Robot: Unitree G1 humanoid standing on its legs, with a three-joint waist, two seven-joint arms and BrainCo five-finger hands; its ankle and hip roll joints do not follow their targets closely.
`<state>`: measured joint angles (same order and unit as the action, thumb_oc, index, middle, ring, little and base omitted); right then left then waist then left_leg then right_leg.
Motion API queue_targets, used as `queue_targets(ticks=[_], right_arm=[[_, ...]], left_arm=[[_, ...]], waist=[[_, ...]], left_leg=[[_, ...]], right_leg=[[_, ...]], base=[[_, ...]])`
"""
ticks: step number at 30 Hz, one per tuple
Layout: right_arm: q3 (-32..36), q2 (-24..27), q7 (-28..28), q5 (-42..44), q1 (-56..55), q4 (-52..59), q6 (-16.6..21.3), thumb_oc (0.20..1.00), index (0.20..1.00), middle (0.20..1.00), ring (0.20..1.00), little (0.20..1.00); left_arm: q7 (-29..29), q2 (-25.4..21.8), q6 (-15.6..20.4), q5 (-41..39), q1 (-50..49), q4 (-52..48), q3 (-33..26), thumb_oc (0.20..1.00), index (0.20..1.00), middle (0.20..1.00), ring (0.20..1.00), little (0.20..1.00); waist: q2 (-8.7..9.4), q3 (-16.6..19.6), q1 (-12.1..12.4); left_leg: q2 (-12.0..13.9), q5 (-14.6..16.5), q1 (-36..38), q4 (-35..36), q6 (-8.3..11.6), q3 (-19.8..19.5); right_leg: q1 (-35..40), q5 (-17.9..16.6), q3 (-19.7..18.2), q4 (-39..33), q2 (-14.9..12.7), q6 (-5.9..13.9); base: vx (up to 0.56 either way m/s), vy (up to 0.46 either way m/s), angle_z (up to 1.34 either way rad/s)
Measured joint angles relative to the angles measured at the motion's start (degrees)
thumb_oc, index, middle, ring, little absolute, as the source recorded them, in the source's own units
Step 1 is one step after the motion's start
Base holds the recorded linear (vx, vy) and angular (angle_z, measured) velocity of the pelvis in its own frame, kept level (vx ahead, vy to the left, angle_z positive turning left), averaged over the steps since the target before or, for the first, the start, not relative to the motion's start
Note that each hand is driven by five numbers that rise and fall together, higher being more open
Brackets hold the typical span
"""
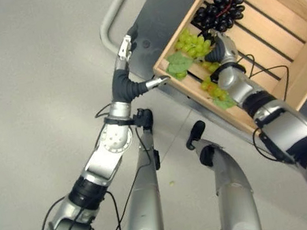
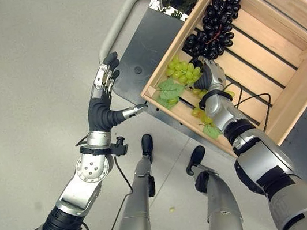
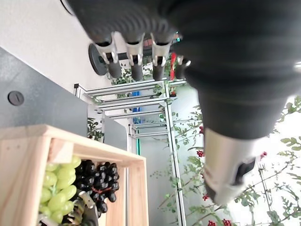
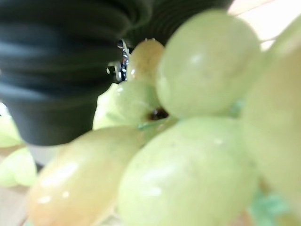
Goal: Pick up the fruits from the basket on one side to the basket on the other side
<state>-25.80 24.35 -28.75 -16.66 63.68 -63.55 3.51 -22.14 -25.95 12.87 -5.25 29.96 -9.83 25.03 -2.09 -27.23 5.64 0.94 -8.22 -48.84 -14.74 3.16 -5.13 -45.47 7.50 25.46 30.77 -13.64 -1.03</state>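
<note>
Wooden crate (image 2: 282, 42) upper right of my head views, green grapes (image 2: 183, 71) and black grapes (image 2: 211, 21) inside, my right hand (image 2: 212, 76) among them, fingers' state I cannot tell, left hand (image 2: 104, 90) mid-frame, fingers spread.

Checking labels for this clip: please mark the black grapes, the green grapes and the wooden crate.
black grapes (image 2: 212, 24), right eye view, middle of the dark bunch.
green grapes (image 2: 181, 71), right eye view, upper cluster beside the leaf.
wooden crate (image 2: 285, 3), right eye view, bare slat of the floor.
</note>
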Motion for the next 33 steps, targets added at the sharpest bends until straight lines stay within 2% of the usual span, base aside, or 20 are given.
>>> queue_targets(ticks=[8,16,22,33], right_arm=[[-2.0,1.1,0.0,-6.5,-1.1,1.7,-0.3,1.0,1.0,1.0,1.0,1.0],[-2.4,0.2,0.1,-9.7,-1.2,1.7,-2.4,1.0,1.0,1.0,1.0,1.0],[-8.6,1.1,1.0,-12.2,-1.3,2.4,-4.9,1.0,1.0,1.0,1.0,1.0],[-8.6,1.0,5.1,-11.9,-2.9,1.3,-6.1,1.0,1.0,1.0,1.0,1.0]], left_arm=[[0.0,0.2,-0.1,0.0,0.1,0.0,0.6,1.0,1.0,1.0,1.0,1.0],[0.0,0.5,-0.1,0.0,1.5,0.0,0.8,1.0,1.0,1.0,1.0,1.0],[0.7,1.3,-0.1,0.0,1.6,0.0,0.9,1.0,1.0,1.0,1.0,1.0],[2.0,1.5,-0.1,0.0,3.4,0.2,1.0,1.0,1.0,1.0,1.0,1.0]], waist=[[-0.09,1.0,-0.2],[-0.05,1.1,-0.3],[0.51,2.1,-0.3],[0.59,2.7,-0.1]], left_leg=[[-0.1,0.0,-0.8,-0.1,0.0,0.1],[-0.1,0.0,-0.5,-0.4,0.0,0.0],[0.1,-0.1,-0.6,-0.1,0.14,-0.4],[-0.1,-0.7,0.5,0.0,1.0,-3.2]], right_leg=[[-1.0,0.6,0.0,1.0,-0.4,-0.11],[-0.9,0.8,0.0,1.5,-0.4,-0.2],[-0.9,0.9,0.3,1.4,-0.2,-0.31],[2.0,2.1,3.5,1.8,0.0,-0.73]], base=[[0.0,0.004,0.01],[0.0,0.0,0.0],[0.0,-0.046,0.01],[-0.02,-0.025,0.1]])
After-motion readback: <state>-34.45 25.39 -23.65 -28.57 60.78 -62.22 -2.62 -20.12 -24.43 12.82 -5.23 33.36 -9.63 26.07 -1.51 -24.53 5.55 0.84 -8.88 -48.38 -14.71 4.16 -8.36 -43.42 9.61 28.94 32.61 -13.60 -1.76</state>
